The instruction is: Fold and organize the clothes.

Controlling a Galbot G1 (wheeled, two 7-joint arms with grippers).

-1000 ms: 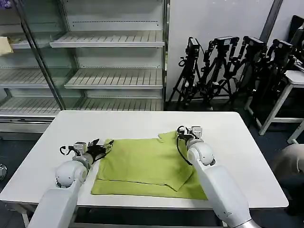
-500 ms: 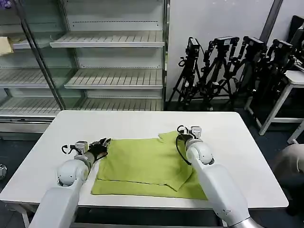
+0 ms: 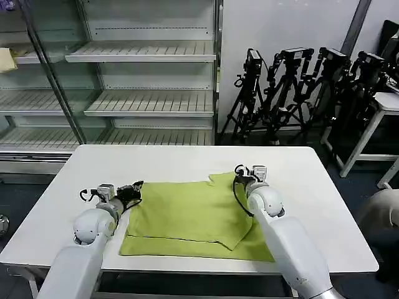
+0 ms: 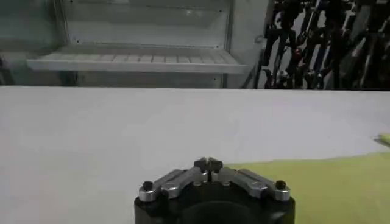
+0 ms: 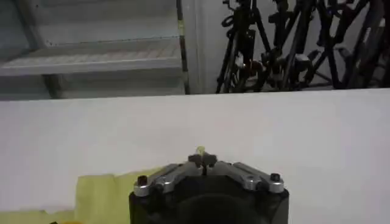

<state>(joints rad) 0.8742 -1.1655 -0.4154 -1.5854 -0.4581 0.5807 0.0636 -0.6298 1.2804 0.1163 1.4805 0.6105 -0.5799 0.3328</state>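
Observation:
The clothes are one lime yellow-green T-shirt (image 3: 187, 215), lying plain face up and partly folded on the white table (image 3: 174, 159). My left gripper (image 3: 136, 189) is held above the table at the shirt's far left corner. In the left wrist view that gripper (image 4: 208, 163) is shut, no cloth shows between its tips, and the shirt (image 4: 329, 182) lies just beside it. My right gripper (image 3: 239, 172) is held at the far right sleeve. In the right wrist view it (image 5: 202, 159) is shut with a small tuft of the shirt (image 5: 100, 195) sticking out between its tips.
Metal shelves (image 3: 149, 99) stand behind the table, with a small pale-yellow item (image 3: 7, 59) at their far left. Black camera tripods (image 3: 299, 93) crowd the back right, beside another white table (image 3: 386, 103). Bare tabletop lies all round the shirt.
My left gripper has drawn slightly left from the shirt's corner, and the raised corner now lies flat. The right gripper has risen a little.

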